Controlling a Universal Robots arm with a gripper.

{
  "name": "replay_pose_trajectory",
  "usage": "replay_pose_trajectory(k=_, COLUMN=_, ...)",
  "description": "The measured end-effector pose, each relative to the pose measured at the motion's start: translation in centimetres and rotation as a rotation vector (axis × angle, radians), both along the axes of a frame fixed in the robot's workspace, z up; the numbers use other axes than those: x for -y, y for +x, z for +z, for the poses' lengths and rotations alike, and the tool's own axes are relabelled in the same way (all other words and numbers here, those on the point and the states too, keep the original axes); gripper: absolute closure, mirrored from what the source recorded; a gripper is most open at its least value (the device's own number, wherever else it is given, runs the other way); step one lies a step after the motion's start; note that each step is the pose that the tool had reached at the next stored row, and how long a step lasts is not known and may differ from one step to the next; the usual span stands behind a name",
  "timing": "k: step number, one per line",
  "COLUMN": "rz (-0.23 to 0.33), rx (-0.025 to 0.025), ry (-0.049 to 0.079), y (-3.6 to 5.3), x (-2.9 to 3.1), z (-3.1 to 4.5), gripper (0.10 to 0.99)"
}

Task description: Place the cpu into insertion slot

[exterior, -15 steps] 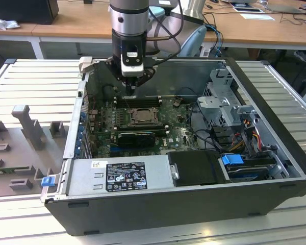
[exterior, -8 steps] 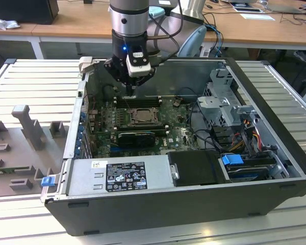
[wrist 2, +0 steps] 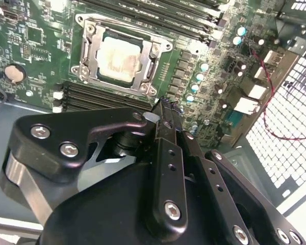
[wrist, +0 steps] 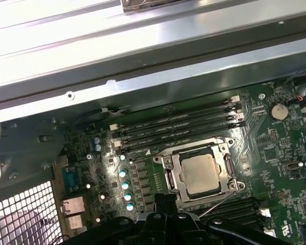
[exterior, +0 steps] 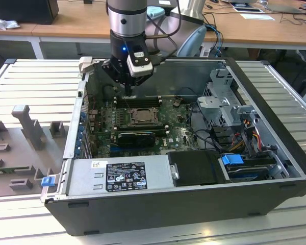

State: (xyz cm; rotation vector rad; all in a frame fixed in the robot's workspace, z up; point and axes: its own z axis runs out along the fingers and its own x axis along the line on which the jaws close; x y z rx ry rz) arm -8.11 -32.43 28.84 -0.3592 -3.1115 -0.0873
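Note:
The cpu (wrist 2: 120, 58), a pale silver-grey square, lies flat inside the insertion slot (wrist 2: 89, 51), ringed by its shiny metal frame on the green motherboard. It is also in the first wrist view, cpu (wrist: 201, 173) within the insertion slot (wrist: 168, 176), and in the exterior view as the cpu (exterior: 141, 116). My gripper (exterior: 130, 92) hangs above the board just behind the slot, over the memory slots. Its black fingers (wrist 2: 166, 127) meet at a narrow tip, and the gripper (wrist 2: 162, 108) is shut with nothing in it. The gripper (wrist: 166, 201) stands apart from the cpu.
Long black memory slots (wrist: 178, 125) run on both sides of the socket. The open computer case (exterior: 275, 102) walls the board in. A power-supply box (exterior: 120, 176), a black cover (exterior: 196, 168) and a drive cage (exterior: 227, 102) stand nearby. Grey fixtures (exterior: 28, 125) lie on the exterior view's left.

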Motion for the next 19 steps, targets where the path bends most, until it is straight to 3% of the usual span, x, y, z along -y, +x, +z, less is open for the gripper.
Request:
replay_pose_trajectory(k=4, rz=0.005, rx=0.0085, ry=0.0, y=-0.54, x=0.0, z=-0.14, gripper=0.98)
replay_pose_trajectory(k=9, rz=0.092, rx=0.0095, ry=0.0, y=-0.59, x=0.01, z=-0.4, gripper=0.98)
replay_pose_trajectory(k=11, rz=0.098, rx=0.0113, ry=0.001, y=-0.92, x=0.01, z=-0.62, gripper=0.98)
replay_pose_trajectory(k=12, rz=0.1, rx=0.016, ry=0.001, y=-1.09, x=0.01, z=-0.72, gripper=0.98)
replay_pose_trajectory(k=15, rz=0.114, rx=0.0415, ry=0.0, y=-1.13, x=0.0, z=-0.83, gripper=0.98)
replay_pose_trajectory(k=16, rz=0.127, rx=0.0446, ry=0.0, y=-1.12, x=0.0, z=-0.87, gripper=0.98)
replay_pose_trajectory(k=19, rz=0.184, rx=0.045, ry=0.001, y=-1.14, x=0.0, z=-0.91, gripper=0.98)
